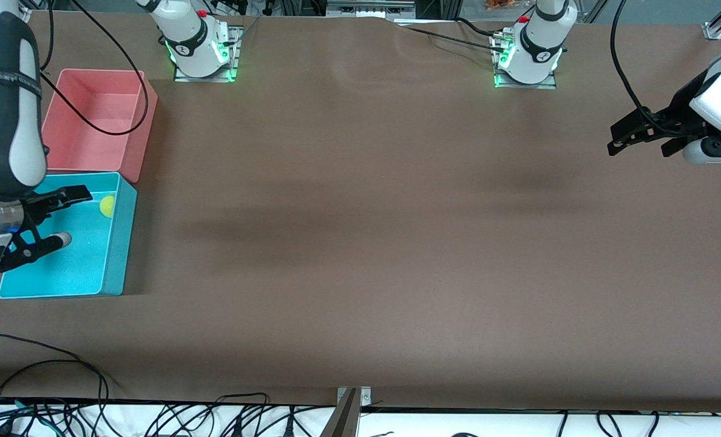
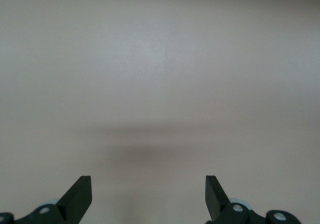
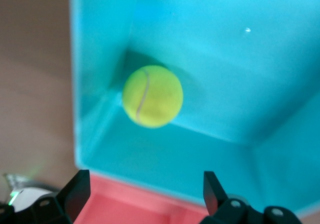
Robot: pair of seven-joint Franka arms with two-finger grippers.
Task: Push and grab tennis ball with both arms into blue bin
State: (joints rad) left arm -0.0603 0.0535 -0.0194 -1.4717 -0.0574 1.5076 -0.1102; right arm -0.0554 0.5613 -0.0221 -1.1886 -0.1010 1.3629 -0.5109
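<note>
Brown table (image 1: 360, 243) carries two bins at the right arm's end: the pink-red bin (image 1: 133, 130) farther from the front camera, the blue bin (image 1: 115, 243) touching it on the nearer side. Tennis ball (image 1: 107, 206) lies inside the blue bin, on its floor, tucked into the corner next to the pink-red bin (so the task reads as done, by my judgement). Right gripper (image 1: 63, 218) hangs over the blue bin's interior, fingers spread wide, holding nothing; the right wrist view shows the ball (image 3: 152, 96) well clear of both fingertips (image 3: 80, 191). Left gripper (image 1: 643, 138) hovers over bare table at the left arm's end, waiting, fingers likewise apart and empty. Risks from here: the right gripper sits well above the bin walls, so only a sideways withdrawal made lower down could catch a wall and drag or tip the blue bin; the ball may roll if the bin is jolted. A straight lift looks safest.
</note>
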